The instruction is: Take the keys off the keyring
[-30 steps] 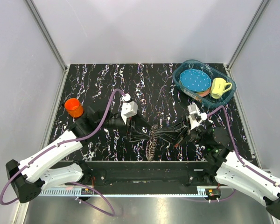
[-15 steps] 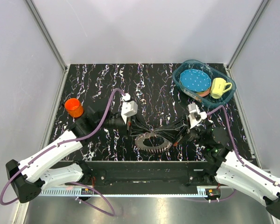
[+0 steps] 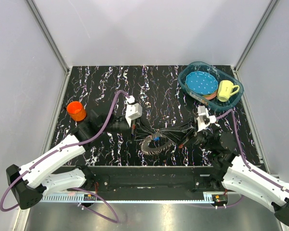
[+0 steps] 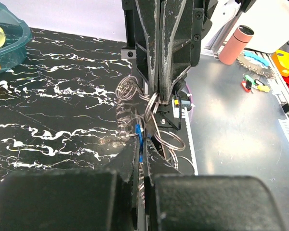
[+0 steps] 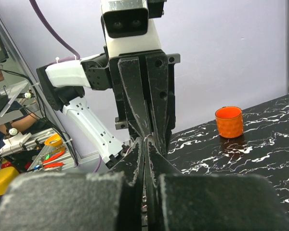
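At the left of the top view an orange cup [image 3: 76,111] stands on the black marbled table [image 3: 101,82], well apart from the work. In the lower middle of the frame the keyring [image 3: 160,142] is seen as a tilted oval with its long axis running left to right. The ring's wire coils run along its lower rim and a blue-headed piece [image 3: 156,138] shows at its upper side. Whether the keys touch the table cannot be told. The left gripper [image 3: 151,134] is pinched onto the ring from the upper left and the right gripper [image 3: 164,135] from the right, their tips almost meeting. At the upper right a blue basin [image 3: 233,98] holds a blue dotted plate [image 3: 202,83] and a yellow mug [image 3: 225,90], well apart from the ring. Half a second ago the ring was seen as a wider, flatter oval with the blue piece hidden. A second ago it stood edge-on, its long axis running up and down the frame.
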`<state>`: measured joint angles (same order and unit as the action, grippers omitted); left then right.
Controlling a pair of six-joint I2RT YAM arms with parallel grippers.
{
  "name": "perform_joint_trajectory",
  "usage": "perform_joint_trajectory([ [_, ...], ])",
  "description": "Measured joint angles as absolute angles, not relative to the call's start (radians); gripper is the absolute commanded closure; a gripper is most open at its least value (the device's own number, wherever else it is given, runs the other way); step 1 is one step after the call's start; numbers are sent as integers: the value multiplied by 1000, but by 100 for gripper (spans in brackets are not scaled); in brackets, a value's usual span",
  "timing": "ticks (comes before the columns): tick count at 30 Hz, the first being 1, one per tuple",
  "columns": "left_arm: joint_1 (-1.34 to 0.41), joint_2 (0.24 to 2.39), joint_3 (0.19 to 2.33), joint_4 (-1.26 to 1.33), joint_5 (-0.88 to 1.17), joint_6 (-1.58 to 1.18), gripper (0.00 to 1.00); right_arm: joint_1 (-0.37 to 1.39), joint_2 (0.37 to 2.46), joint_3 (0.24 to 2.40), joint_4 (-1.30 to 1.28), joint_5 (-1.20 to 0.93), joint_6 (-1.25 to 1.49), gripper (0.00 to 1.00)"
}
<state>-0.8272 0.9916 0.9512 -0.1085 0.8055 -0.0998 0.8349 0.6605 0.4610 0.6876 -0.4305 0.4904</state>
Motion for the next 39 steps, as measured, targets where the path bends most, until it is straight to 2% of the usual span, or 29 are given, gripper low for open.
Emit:
perform_joint_trajectory([
  [11, -827, 992, 916, -98, 768, -123, 100, 835, 698, 454, 730, -426, 486, 100],
  [18, -826, 992, 907, -117, 641, -125, 100, 835, 682, 454, 726, -402, 475, 100],
  [39, -711, 937, 861, -195, 384, -155, 100, 835, 500, 455, 435, -223, 371, 100],
])
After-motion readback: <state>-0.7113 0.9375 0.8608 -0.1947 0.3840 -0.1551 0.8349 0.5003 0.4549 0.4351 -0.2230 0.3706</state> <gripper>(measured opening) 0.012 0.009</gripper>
